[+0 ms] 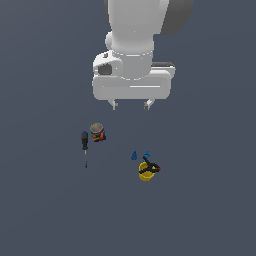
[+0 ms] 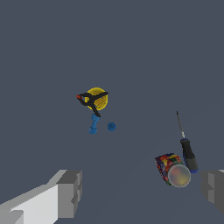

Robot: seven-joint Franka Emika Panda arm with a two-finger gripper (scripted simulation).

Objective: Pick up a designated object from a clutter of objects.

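Note:
The designated object, a small can with a grey lid and a red, blue, yellow and green label, stands on the dark floor; the wrist view shows the can close to one fingertip. My gripper hangs high above the clutter, open, with nothing between its fingers. It is above and toward the exterior view's right of the can. A slim black-handled screwdriver lies right beside the can, on its exterior-view left side.
A yellow cup with a black clamp on it sits at the exterior view's right of the can. Two tiny blue pieces lie just behind the cup. The floor is flat dark grey.

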